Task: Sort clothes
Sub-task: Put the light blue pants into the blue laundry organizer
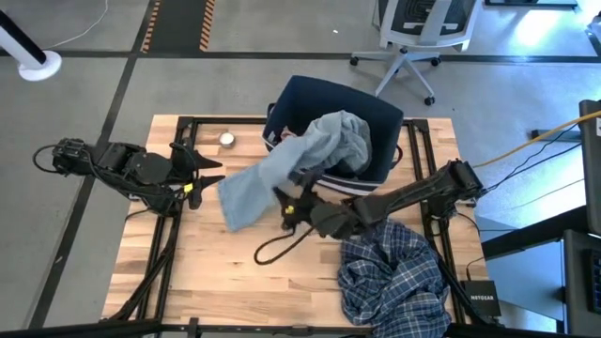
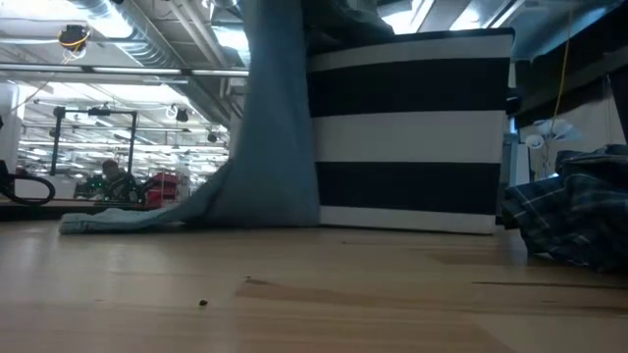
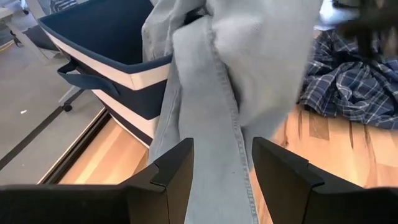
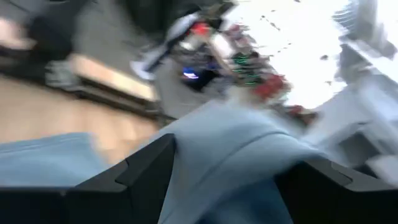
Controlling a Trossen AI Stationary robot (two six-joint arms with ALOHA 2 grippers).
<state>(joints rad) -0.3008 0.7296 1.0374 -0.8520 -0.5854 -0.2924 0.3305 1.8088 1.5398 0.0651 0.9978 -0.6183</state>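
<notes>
A long piece of light blue denim (image 1: 282, 169) spills out of the navy white-striped bin (image 1: 376, 113) at the table's far middle and runs leftward. My right gripper (image 1: 286, 205) is part open around its middle stretch. The denim's free end (image 2: 118, 221) lies flat on the wood. My left gripper (image 1: 218, 171) stands open, raised, just left of that end. The denim (image 3: 249, 74) shows beyond its gap (image 3: 221, 149), and I cannot tell whether they touch. A blue-white plaid shirt (image 1: 394, 272) lies heaped at the near right. My right gripper has a bunched fold of the denim's middle stretch (image 4: 230, 143) between its two parted fingers, coming nearly level from the table's right. The denim hangs below it like a curtain (image 2: 280, 118). One end is in the bin and the free end is on the table.
A black cord loop (image 1: 277, 246) hangs from my right gripper. A small round silver thing (image 1: 226, 139) sits at the far left of the table. The black frame rails (image 1: 178, 225) run along both sides. An office chair (image 1: 408, 28) stands beyond the far edge.
</notes>
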